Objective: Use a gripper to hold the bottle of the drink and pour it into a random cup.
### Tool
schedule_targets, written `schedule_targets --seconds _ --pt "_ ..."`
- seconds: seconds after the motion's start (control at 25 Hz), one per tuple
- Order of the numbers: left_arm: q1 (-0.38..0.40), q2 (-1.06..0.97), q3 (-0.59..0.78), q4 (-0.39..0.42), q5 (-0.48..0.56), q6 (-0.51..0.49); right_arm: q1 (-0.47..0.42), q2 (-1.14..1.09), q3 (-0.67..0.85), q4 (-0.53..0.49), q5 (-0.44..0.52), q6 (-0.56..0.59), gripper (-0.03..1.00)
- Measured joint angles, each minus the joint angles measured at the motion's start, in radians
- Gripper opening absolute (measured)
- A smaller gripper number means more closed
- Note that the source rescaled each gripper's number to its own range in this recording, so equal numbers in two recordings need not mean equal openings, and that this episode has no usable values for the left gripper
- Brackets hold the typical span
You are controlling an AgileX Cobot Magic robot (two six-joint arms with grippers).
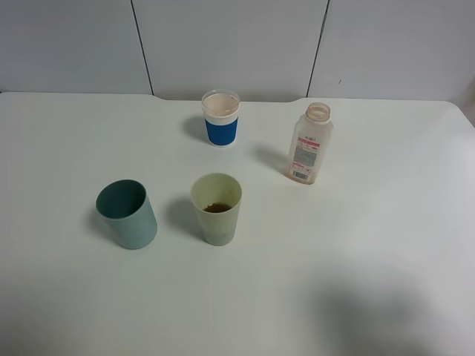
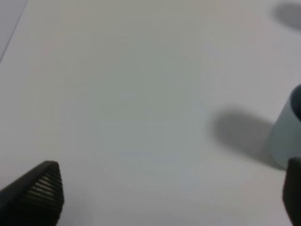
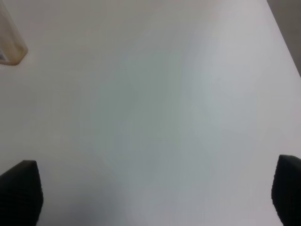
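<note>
1. The bottle [image 1: 310,144] stands upright on the white table [image 1: 371,245], toward the far right part of it. It is uncapped, with a wide open neck and a white-and-red label on its side. It looks nearly empty, and only a faint brownish tint shows through the plastic.
2. In the right wrist view, just the base of the bottle [image 3: 10,43] shows at the edge of the picture, well apart from the fingertips.
3. The pale yellow-green cup [image 1: 217,208] stands upright near the middle of the table, nearer the front than the bottle and to its left. A little brown drink [image 1: 217,208] lies in its bottom.
4. A teal cup [image 1: 127,213] stands to the left of the yellow-green one, apart from it. A white cup with a blue band [image 1: 221,119] stands farther back, to the left of the bottle.
5. The right gripper [image 3: 155,193] hangs over bare table with its fingers spread wide, one at each edge of the picture, and nothing between them.
6. The left gripper [image 2: 171,193] also has its fingers spread apart and holds nothing. The teal cup [image 2: 286,136] stands just beyond one fingertip [image 2: 294,188].
7. Neither arm shows in the high view.
</note>
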Motion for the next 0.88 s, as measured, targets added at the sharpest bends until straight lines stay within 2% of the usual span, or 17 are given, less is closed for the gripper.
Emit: schedule_targets --seconds 0.64,0.88 --pt "0.000 0.000 0.000 0.000 0.000 0.000 0.000 0.000 0.000 0.002 -0.002 0.001 0.98" --pt "0.000 0.000 0.000 0.000 0.000 0.000 0.000 0.000 0.034 0.019 -0.160 0.050 0.98"
